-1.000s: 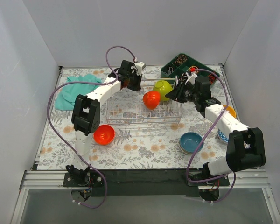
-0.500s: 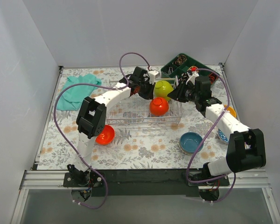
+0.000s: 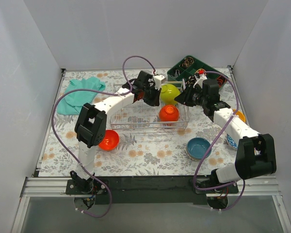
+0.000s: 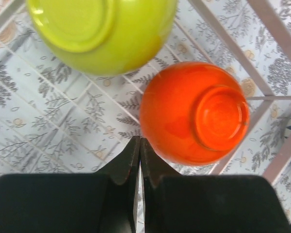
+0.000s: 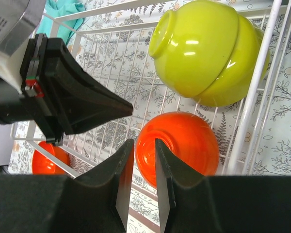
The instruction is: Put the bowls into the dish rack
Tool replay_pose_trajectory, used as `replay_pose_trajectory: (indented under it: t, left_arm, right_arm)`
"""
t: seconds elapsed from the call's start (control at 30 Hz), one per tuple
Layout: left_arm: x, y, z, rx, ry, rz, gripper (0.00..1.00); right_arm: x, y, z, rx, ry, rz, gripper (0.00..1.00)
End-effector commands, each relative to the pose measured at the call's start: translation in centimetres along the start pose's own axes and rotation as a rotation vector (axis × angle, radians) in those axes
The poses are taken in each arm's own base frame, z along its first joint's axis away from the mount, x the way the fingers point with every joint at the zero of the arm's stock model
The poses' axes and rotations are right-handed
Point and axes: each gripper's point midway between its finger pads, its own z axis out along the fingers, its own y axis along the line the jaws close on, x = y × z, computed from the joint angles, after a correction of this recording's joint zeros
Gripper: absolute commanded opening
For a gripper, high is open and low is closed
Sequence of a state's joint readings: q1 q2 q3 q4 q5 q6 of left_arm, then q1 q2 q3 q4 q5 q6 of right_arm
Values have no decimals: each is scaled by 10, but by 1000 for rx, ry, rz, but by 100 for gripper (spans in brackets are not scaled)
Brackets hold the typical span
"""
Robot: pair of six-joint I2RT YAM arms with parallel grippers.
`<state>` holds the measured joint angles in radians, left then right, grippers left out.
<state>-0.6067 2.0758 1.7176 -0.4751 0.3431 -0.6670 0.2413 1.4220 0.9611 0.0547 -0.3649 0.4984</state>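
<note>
Left gripper [image 4: 139, 141] with fingers pressed together, nothing between them, tips right at the lower left edge of the orange bowl [image 4: 194, 114]; contact or not, cannot tell. In the overhead view, poised over the upper middle of the dish rack [image 3: 136, 115], arm reaching in from the lower left.

Right gripper [image 5: 144, 144] with fingers parted by a narrow gap, holding nothing, hanging above the right end of the rack and pointing toward the frame's centre.

Orange bowl inside the rack near its right end, turned over, foot ring up. Just above it in the overhead frame, the yellow-green bowl [image 3: 169, 92], also inside the rack, tipped on its side against the far right corner, foot ring toward the left gripper. The two bowls just beside each other.

Outside the rack, on the flowered tablecloth: a red-orange bowl [image 3: 108, 140] at lower left, partly under the left arm, and a blue bowl [image 3: 199, 147] at lower right, upright. Teal cloth [image 3: 80, 94] at upper left; dark green tray [image 3: 183, 74] at upper right, behind the right gripper.
</note>
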Motion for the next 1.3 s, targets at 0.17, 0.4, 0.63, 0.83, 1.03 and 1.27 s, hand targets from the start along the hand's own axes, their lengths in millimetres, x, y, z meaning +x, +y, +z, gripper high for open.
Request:
replay_pose_trajectory:
  t: [0.17,0.4,0.63,0.83,1.03,1.27]
  left_arm:
    - [-13,-78,-10,130,-25,77,0]
    - [-29,-58,-34,-23,-70,97,0]
    - [-38,-15,-148,-198,-191,103,27]
    - [-55,49,-273,-558,-460,85,74]
    - [-1,143,-335,-783,-358,-141,81]
    - [60,159,-354,-827,-262,-353,82]
  right_arm:
    - [-22,3,-10,-2,-88,-61,32]
    - [-27,5,-17,-4,-103,-90,32]
    - [-26,29,-19,-131,-68,-224,48]
    - [1,89,-9,-286,-13,-577,57]
    - [70,188,-3,-618,119,-1024,64]
    - [148,253,7,-862,231,-1412,58]
